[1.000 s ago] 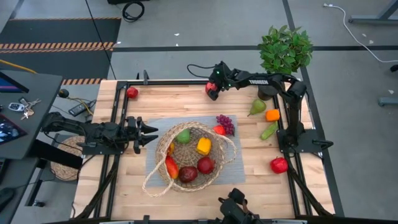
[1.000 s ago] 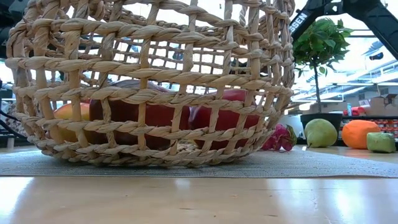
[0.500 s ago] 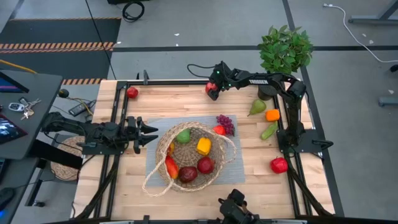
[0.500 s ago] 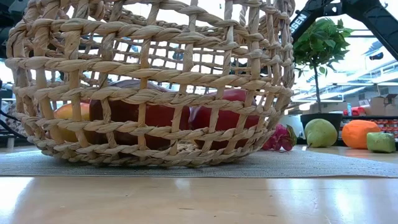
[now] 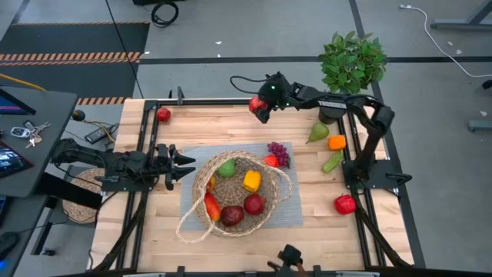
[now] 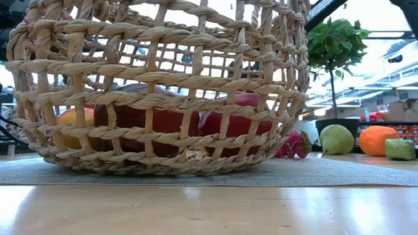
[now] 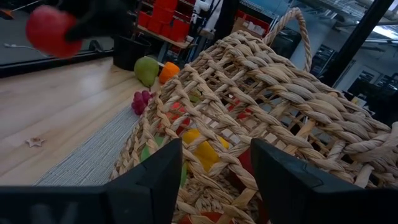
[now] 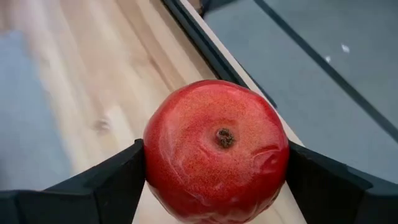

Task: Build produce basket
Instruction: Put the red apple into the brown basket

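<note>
The tan wicker basket (image 5: 238,192) stands on a grey mat at the table's middle and holds a green fruit, a yellow pepper, red apples and a mango; it fills the low view (image 6: 163,85). My right gripper (image 5: 259,108) is over the table's far edge, shut on a red apple (image 8: 216,149). My left gripper (image 5: 183,165) is open, level, just left of the basket's rim (image 7: 205,81). Purple grapes (image 5: 278,151) lie by the basket's far right. A pear (image 5: 317,133), an orange (image 5: 337,142), a green fruit (image 5: 332,161) and a red apple (image 5: 344,204) lie along the right side. My right gripper pinches the red apple (image 8: 186,155) between its two fingers (image 8: 106,183), one on each side of its widest part. The apple's dimpled end faces the wrist camera. It appears lifted clear of the table's far edge.
Another red apple (image 5: 163,115) lies at the far left corner. A leafy potted plant (image 5: 352,61) stands beyond the far right corner. Black frame rails run along the table's sides. Bare wood lies open at the near side and far left.
My right gripper, with the red apple, has moved a little toward the table's far left and seemingly upward, and the arm's elbow has swung right. The basket, the other fruit and my left arm have kept still.
</note>
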